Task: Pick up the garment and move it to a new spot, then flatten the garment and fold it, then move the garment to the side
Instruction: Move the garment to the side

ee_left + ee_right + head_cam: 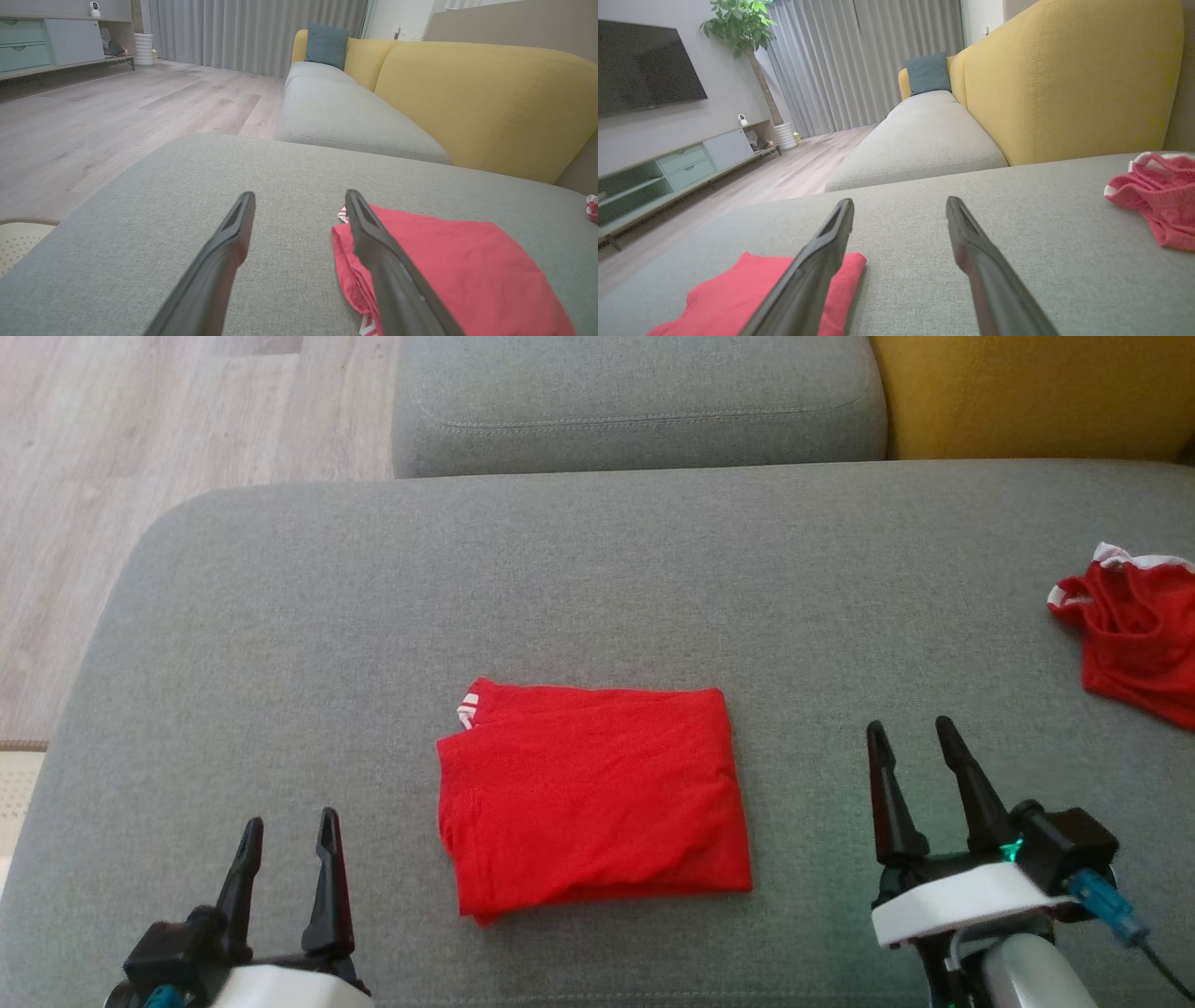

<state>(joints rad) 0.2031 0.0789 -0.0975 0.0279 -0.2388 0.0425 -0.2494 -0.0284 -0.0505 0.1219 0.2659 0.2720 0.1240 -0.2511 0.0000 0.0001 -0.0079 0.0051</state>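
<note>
The red garment (593, 793) is lying folded into a neat rectangle in the middle of the grey sofa seat (373, 616), so the fold is looking done and the move to the side is coming up. The left pincer (290, 818) is hanging wide open near its left edge, and the right pincer (909, 724) is waiting wide open off to its right. Neither is touching cloth. Next, I reckon, a pincer is going to need every layer in one grip, or the fold is coming apart. Another crumpled red cloth (1134, 639) is sitting far right.
</note>
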